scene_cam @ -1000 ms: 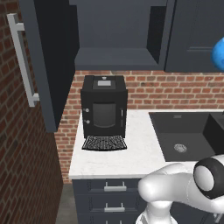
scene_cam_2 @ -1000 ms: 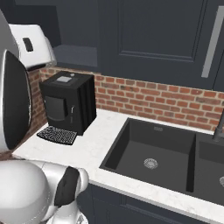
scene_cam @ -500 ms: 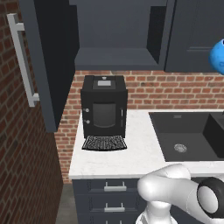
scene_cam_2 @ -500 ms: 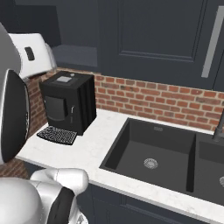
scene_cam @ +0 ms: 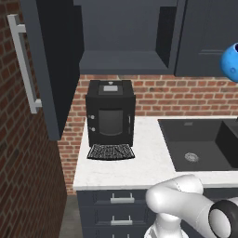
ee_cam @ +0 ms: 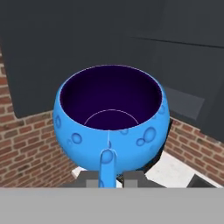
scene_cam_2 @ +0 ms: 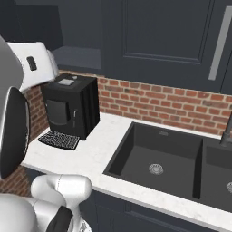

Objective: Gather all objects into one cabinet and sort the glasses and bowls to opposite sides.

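Note:
A glossy blue round vessel (ee_cam: 111,118) with a dark inside hangs upright in front of the hand camera, its small blue handle between my fingertips (ee_cam: 91,178). My gripper (ee_cam: 109,177) is shut on that handle. The same blue vessel (scene_cam: 231,62) shows at the right edge of the left base view, level with the wall cabinets. The dark-grey wall cabinet (scene_cam: 123,62) stands open above the coffee machine, its shelf bare. Its tall door (scene_cam: 51,69) with a pale bar handle (scene_cam: 25,65) is swung out to the left.
A black coffee machine (scene_cam: 110,118) stands on the white counter (scene_cam: 139,162) against the brick wall. A dark double sink (scene_cam_2: 156,161) lies to its right. Closed dark cabinet doors (scene_cam_2: 158,41) hang above the sink. Drawers (scene_cam: 123,200) sit under the counter.
My arm's elbow has dropped lower and further right in the left base view. The blue vessel has stayed near the right edge, sinking slightly. The room has not shifted.

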